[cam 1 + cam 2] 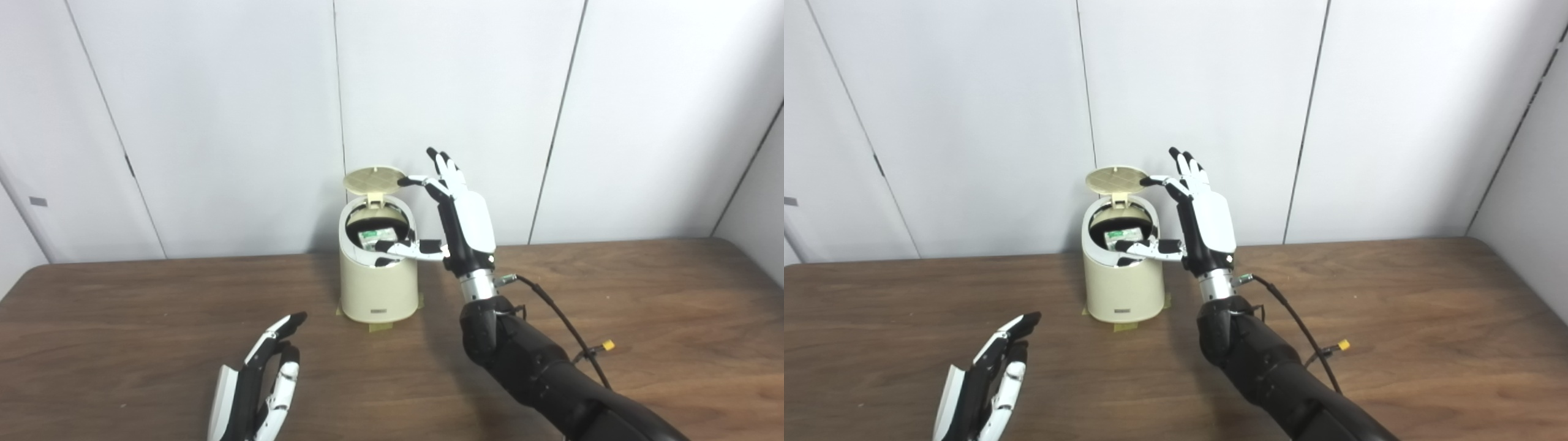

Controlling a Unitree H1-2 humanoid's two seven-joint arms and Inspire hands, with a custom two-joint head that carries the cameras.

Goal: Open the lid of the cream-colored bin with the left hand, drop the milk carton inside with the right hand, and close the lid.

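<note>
The cream-colored bin [376, 288] stands at the back middle of the table, its round lid [373, 179] raised upright on its hinge. Inside the opening lies the milk carton [377, 236], green and white. My right hand [459, 214] is raised just right of the bin, open, with a fingertip touching the lid's right edge and the thumb reaching over the bin's rim. My left hand [263, 383] hovers low over the table at the front left, well clear of the bin, open with fingers stretched out and holding nothing.
The brown wooden table [643, 318] runs wide to both sides. Bits of tape [380, 326] mark the bin's base. A black cable [560, 318] with a yellow connector hangs by my right forearm. White wall panels stand close behind the bin.
</note>
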